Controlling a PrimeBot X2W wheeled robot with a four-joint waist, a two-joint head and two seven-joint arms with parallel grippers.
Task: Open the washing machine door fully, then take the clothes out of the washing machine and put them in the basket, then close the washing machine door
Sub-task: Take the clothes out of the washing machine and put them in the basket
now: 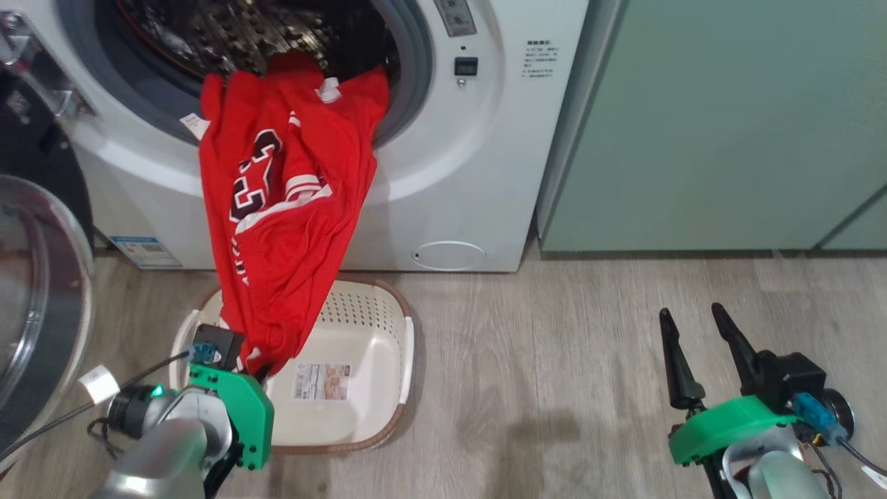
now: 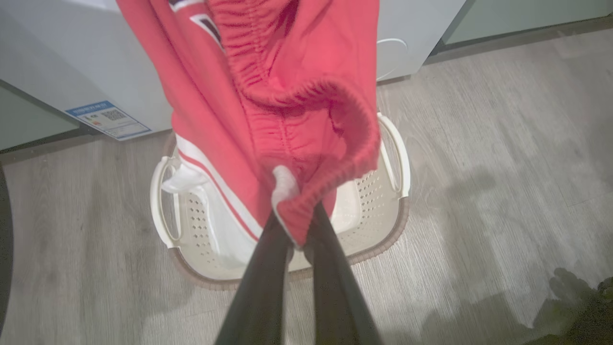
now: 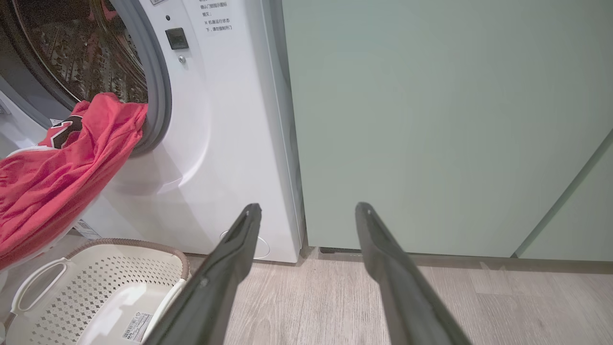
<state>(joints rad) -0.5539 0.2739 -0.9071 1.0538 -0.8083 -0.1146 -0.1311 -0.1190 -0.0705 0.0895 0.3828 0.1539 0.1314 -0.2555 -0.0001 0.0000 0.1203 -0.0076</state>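
The left pincer (image 2: 299, 226), clamped on bright red, white-striped clothes (image 1: 284, 208), holds them stretched from the white front-loading washing machine (image 1: 485, 138) toward the cream perforated basket (image 1: 374, 326); the right pincer (image 1: 691, 313) hangs spread.

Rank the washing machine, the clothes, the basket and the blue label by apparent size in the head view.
1. washing machine: largest, although cropped by the frame.
2-3. clothes and basket: about equal; the clothes hide part of the basket, so I do not rank them.
4. blue label: smallest.
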